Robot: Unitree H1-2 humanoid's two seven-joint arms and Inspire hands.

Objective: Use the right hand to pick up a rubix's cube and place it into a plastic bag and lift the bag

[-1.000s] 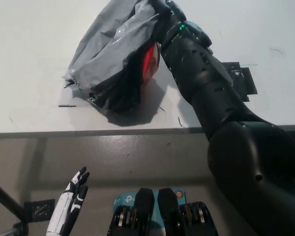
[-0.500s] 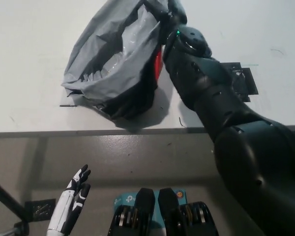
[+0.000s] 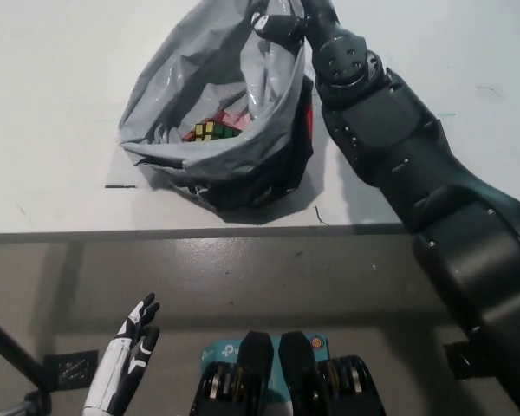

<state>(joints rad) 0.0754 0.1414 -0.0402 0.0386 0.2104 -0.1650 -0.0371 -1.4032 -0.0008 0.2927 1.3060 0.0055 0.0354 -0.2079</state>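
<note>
The cube (image 3: 210,130) shows yellow, green and some red squares on a dark grid; it lies deep inside the bag (image 3: 169,95), its yellow and green faces visible past the folded rim; beside it something pink or red shows in the bag, too hidden to tell what. The bag is grey plastic, crumpled and glossy, mouth open towards the camera, dark at its base, sitting on the white table (image 3: 52,104) near the front edge. The right hand (image 3: 282,19) is at the bag's upper rim, gripping the plastic there. The left hand (image 3: 126,351) is in front of the table, about level with its top, fingers apart, holding nothing.
</note>
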